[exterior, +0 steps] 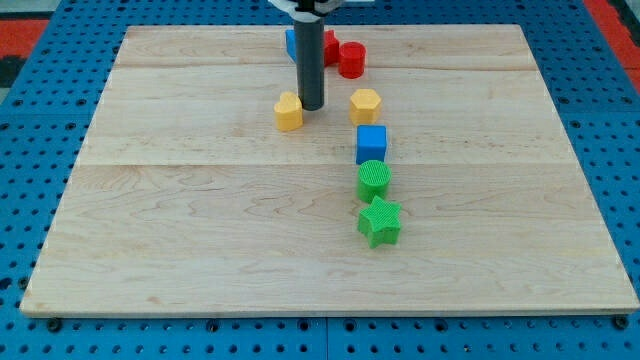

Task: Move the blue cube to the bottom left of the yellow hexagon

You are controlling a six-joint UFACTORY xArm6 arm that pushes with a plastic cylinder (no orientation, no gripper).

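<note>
My tip (312, 106) rests just right of a yellow block (289, 111); there is no hand to open or close. The blue cube (371, 143) sits just near of the yellow hexagon (365, 104), so it likely needs a leftward push.

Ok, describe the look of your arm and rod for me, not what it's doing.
Only my arm's last part shows. It ends in a straight, dark grey cylindrical rod, smooth and unmarked, down to my tip. At the view's top, the rod meets a white mount with a dark band. No cables, labels or jaws are visible; the rest of the arm is out of frame.
</note>
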